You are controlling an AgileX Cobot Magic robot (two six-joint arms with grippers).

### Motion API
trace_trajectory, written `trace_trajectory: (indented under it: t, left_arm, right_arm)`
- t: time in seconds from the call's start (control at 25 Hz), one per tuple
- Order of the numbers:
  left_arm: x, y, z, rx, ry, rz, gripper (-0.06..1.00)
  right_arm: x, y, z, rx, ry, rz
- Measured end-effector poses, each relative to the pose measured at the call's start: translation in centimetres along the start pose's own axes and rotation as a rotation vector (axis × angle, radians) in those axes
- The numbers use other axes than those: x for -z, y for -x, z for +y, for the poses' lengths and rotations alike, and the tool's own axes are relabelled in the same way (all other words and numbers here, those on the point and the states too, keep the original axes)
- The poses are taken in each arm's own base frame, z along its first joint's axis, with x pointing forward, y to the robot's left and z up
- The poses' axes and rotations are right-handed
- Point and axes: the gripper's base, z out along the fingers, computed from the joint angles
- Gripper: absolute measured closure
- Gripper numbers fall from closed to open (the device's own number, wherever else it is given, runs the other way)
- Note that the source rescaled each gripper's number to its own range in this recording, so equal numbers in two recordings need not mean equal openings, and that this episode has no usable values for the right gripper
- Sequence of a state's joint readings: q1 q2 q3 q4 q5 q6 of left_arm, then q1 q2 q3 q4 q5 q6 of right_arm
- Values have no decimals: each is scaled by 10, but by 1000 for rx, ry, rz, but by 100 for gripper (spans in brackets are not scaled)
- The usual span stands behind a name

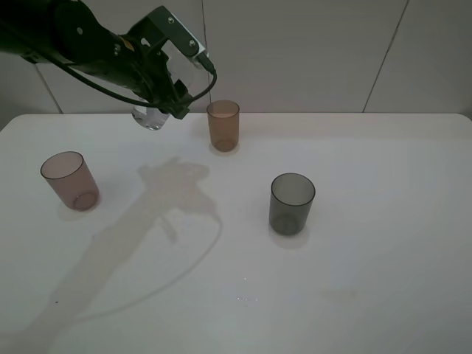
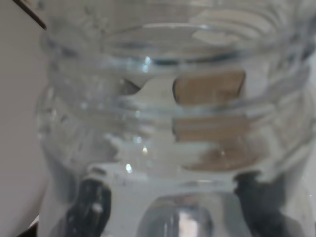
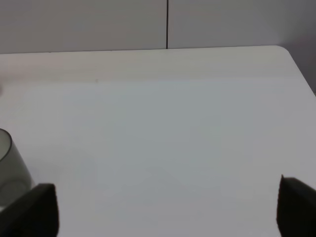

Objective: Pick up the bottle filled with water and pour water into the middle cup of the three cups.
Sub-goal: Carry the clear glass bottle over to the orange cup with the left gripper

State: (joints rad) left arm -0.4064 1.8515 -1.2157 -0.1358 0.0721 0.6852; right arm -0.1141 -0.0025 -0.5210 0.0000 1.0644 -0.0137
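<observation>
The left pincer (image 1: pixel 167 102) is closed on the bottle (image 1: pixel 152 116), which hangs clear of the table (image 1: pixel 383 265), just to the left of the amber-brown cup (image 1: pixel 223 125) in the high view. The bottle's rounded base shows below the pincer, about level with that cup's middle. Its upper part leans up and over toward the amber-brown cup but is mostly masked by the arm.

In the left wrist view the bottle (image 2: pixel 163 123) fills almost everything. The threaded, capless neck is uppermost there, and the dark fingers (image 2: pixel 91 210) press on either side of the body lower down. The amber-brown cup (image 2: pixel 210 89) shows as a distorted tan patch seen through the clear plastic. How much water the bottle holds cannot be told.

The pinkish-mauve cup (image 1: pixel 68 181) stands upright well to the left of the amber-brown cup and nearer the camera. The smoky-grey cup (image 1: pixel 292 204) stands upright to its right, also nearer the camera.

The right pincer (image 3: pixel 165 210) is open, its two tips set wide apart over bare table. The smoky-grey cup (image 3: pixel 9 170) shows at the edge of its wrist view.
</observation>
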Motion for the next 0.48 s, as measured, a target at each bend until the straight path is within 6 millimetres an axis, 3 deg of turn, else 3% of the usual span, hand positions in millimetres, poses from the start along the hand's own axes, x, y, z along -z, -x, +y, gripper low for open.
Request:
trace_trajectory:
  t: [0.16, 0.48]
  left_arm:
    - [-16, 0, 11, -56, -26, 104, 94]
    - [-36, -7, 13, -199, -41, 223, 94]
  right_arm:
    - [0, 0, 0, 0, 0, 0]
    - [0, 0, 0, 0, 0, 0]
